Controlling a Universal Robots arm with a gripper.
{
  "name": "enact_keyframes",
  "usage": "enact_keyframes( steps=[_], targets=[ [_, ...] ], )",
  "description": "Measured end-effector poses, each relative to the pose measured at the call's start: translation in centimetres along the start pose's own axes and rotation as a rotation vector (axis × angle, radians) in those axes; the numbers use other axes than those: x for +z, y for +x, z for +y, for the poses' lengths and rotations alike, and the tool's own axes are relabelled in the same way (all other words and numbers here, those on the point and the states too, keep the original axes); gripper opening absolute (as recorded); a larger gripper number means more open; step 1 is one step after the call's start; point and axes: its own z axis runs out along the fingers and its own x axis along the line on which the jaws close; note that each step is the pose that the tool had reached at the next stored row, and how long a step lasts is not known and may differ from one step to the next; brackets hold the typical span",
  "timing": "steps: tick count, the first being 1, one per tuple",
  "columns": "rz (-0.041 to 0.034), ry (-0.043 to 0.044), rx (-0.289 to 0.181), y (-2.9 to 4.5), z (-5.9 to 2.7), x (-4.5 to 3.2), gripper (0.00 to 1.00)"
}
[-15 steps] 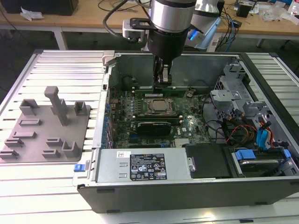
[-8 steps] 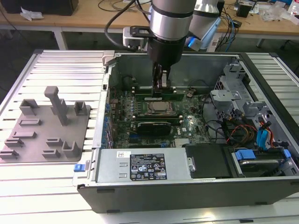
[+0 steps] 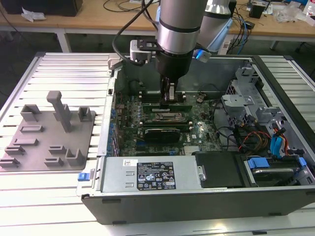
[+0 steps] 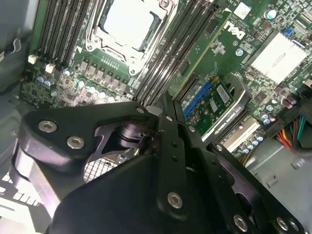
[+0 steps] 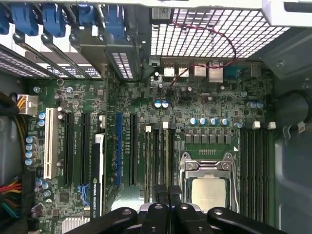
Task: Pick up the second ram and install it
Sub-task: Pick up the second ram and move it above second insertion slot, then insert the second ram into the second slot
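A ribbed metal table (image 3: 64,69) is carrying an open case (image 3: 197,201), with a workbench running behind it. The arm is reaching down into the case, and the gripper (image 3: 170,100) is hanging over the memory slots just beside the processor (image 3: 167,117). In both wrist views its fingers are lying together. The ram (image 3: 181,107) is held lengthwise in the tips, above the slots.

The likely trouble is uneven seating. A push landing off the stick's middle could be driving one end down while the other rides high, leaving a latch open. The closed tips are gripping a very thin stick, so they could be slipping sideways toward the processor or a neighbouring slot.
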Motion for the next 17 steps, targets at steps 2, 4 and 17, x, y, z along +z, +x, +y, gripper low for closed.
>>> enact_keyframes(
  steps=[2,4,17],
  targets=[
    [0.0002,0.0000,0.000,0.00,0.00,0.01,0.09],
    [0.0001,0.0000,0.000,0.00,0.00,0.02,0.09],
    [0.0002,0.0000,0.000,0.02,-0.02,0.47,0.09]
  ],
)
